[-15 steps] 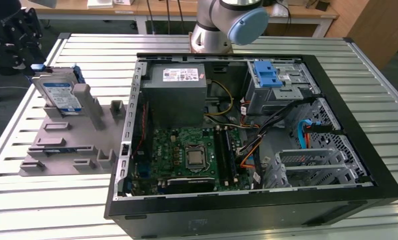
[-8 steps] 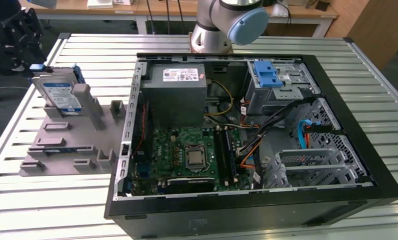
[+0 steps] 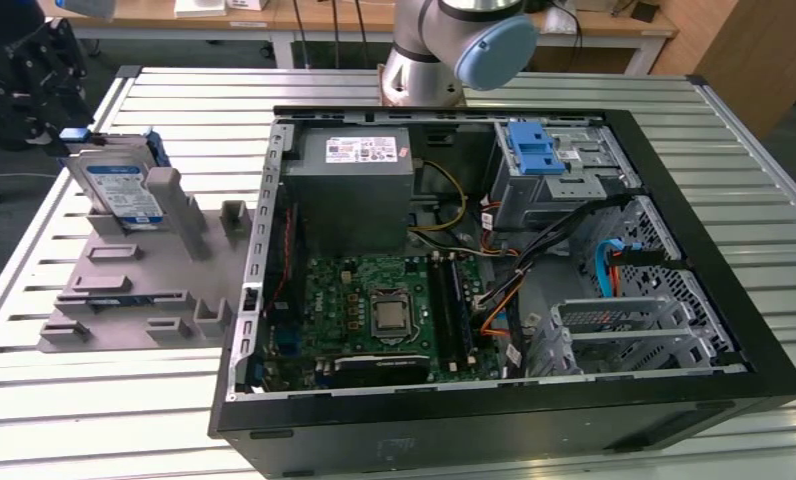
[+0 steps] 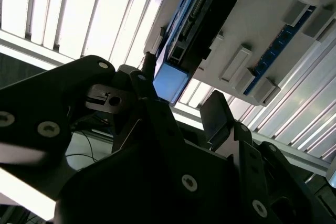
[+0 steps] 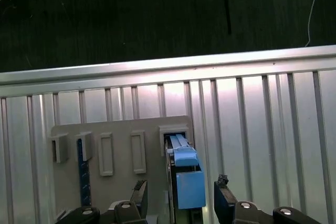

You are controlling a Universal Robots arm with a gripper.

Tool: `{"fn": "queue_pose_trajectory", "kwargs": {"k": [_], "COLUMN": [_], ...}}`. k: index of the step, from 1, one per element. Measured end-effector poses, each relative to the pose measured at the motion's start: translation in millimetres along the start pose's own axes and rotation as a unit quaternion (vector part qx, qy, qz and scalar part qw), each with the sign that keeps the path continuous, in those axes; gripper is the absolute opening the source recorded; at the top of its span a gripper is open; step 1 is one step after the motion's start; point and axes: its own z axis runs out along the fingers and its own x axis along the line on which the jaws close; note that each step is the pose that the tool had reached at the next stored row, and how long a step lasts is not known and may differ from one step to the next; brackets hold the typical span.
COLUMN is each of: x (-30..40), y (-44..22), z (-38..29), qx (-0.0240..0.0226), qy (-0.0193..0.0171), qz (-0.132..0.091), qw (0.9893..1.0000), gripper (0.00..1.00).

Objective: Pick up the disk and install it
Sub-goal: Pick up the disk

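Okay, your gripper (image 5: 181,196) was partly open, one finger (image 5: 139,192) on each side of the disk (image 5: 186,174). I couldn't tell whether either finger touched it. The disk stood on edge in a slot of the grey fixture plate (image 5: 121,129), with its blue carrier end facing the wrist. In the exterior view you had that fixture on the slatted table (image 3: 105,420), to the exterior view's left of the open PC case (image 3: 505,432) and well apart from its drive cage (image 3: 588,186).
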Motion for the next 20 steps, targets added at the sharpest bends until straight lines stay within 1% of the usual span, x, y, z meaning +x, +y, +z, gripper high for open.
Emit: {"fn": "queue_pose_trajectory", "kwargs": {"k": [13, 20], "x": [-0.7, -0.8], "y": [0.7, 1.2], "z": [7.6, 13.8], "qx": [-0.0001, -0.0001], "qy": [-0.0001, -0.0001], "qz": [-0.004, -0.004], "qw": [1.0, 1.0], "gripper": [0.61, 0.61]}}
